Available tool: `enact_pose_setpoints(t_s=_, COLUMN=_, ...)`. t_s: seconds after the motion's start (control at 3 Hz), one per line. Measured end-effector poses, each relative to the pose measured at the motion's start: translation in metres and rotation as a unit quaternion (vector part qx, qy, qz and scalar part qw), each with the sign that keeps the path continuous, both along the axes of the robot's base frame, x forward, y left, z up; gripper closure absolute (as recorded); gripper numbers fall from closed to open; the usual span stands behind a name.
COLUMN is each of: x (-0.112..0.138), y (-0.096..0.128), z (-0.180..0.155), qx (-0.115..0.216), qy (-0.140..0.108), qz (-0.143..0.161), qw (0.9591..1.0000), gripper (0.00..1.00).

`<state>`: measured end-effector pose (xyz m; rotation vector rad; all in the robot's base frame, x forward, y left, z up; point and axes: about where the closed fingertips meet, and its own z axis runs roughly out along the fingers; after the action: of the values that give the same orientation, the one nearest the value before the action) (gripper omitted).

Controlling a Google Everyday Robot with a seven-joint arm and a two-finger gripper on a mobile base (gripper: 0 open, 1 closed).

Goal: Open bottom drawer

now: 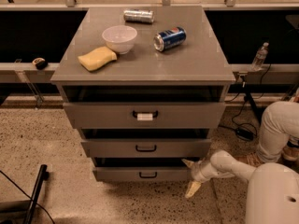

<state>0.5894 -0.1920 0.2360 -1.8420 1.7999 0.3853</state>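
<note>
The bottom drawer is the lowest of three in the grey cabinet, with a plain grey front and a small black loop handle. It sits slightly pulled out, with a dark gap above it. My gripper is at the drawer's right end, low near the floor. One cream finger points up by the drawer's top right corner and the other points down toward the floor, so the gripper is open and holds nothing. The white arm reaches in from the lower right.
The middle drawer and the top drawer with a white label sit above. On the cabinet top lie a white bowl, a yellow sponge, a blue can and a silver can. A black pole lies at lower left.
</note>
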Motion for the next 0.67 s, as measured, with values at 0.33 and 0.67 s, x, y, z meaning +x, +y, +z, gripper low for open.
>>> enact_pose_setpoints(t_s=0.33, x=0.015, y=-0.01, z=-0.006, qx=-0.01, qy=0.003, qz=-0.019, qw=0.9998, gripper=0.09)
enact_pose_setpoints(t_s=0.67, x=0.025, y=-0.015, z=-0.02, qx=-0.014, qy=0.016, qz=-0.031, qw=0.9993, gripper=0.17)
